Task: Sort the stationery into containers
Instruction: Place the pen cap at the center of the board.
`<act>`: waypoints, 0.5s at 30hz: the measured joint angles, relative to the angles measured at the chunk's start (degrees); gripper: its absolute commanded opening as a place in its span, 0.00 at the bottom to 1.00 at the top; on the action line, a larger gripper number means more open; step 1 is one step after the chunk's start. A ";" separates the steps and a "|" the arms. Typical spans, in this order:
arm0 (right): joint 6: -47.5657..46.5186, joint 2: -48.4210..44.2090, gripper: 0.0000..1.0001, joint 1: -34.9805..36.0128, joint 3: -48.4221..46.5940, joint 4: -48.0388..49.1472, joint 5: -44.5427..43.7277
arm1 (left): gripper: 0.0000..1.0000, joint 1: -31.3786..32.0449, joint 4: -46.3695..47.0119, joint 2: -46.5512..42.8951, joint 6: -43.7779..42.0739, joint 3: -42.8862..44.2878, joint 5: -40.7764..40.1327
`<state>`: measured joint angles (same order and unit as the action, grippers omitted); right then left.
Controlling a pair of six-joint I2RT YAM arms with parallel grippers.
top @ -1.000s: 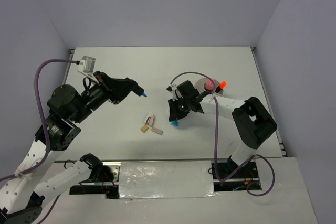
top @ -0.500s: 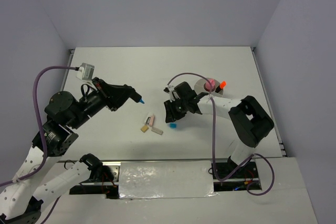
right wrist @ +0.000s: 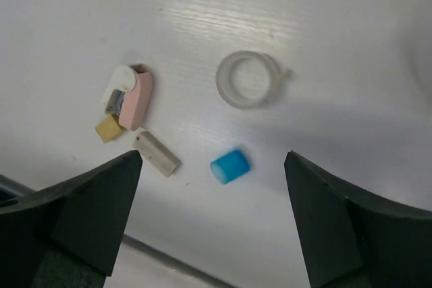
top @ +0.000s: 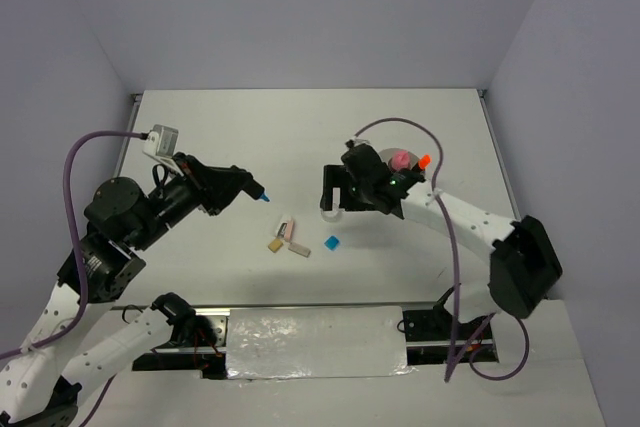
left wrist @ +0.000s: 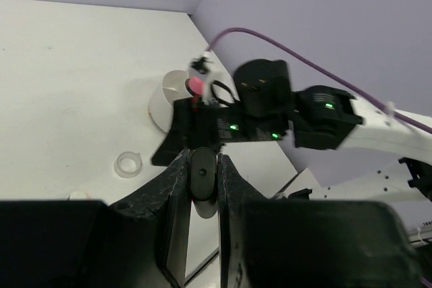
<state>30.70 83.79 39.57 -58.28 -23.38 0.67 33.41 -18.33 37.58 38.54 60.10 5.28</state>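
White tub [left wrist: 165, 102]: round, thin-walled, smooth plastic; sits just behind the right gripper's wrist; already holds a pink cylinder [left wrist: 194, 85] and an orange-tipped marker [top: 424, 160]; no view of any dividers.
Done so far: seemingly two pieces in, so well under half.
Left gripper [left wrist: 201, 161]: clamped tight on a black marker [left wrist: 202, 175]; raised off the table, aimed toward the tub but well apart from it.
Black marker: slim, smooth, rigid barrel; ends in a blue tip [top: 266, 197] just past the fingertips.
Right gripper [top: 332, 199]: spread wide and empty; hangs over the loose pieces.
Tape ring [right wrist: 225, 84]: clear, glossy hoop; lies flat on the table just ahead of the open right gripper.
Blue cap [right wrist: 229, 166]: short, stubby, matte cylinder; lies on its side, between the two fingers [right wrist: 94, 207] in the wrist view.
Pink eraser [right wrist: 137, 97]: soft-looking block with a rounded end; lies toward the left-hand finger of the wrist view, touching a small white piece [right wrist: 120, 77].
Tan bits: a yellowish cube [right wrist: 107, 128] against the eraser's lower end, and a pale bar [right wrist: 157, 154] just beside it.
Left to do: marker in hand, ring, cap, eraser and small bits, which looks like most of the job.
Table [top: 300, 137]: white and matte, with faint grain.
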 measured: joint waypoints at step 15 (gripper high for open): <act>37.44 8.81 0.67 10.27 -2.91 -20.35 -21.38 | 0.00 0.00 -4.52 -5.49 3.43 -2.25 -10.51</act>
<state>68.14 92.60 49.84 -61.19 -43.72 -20.71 33.41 -22.85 32.10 41.98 57.84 -5.23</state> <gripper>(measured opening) 0.726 0.284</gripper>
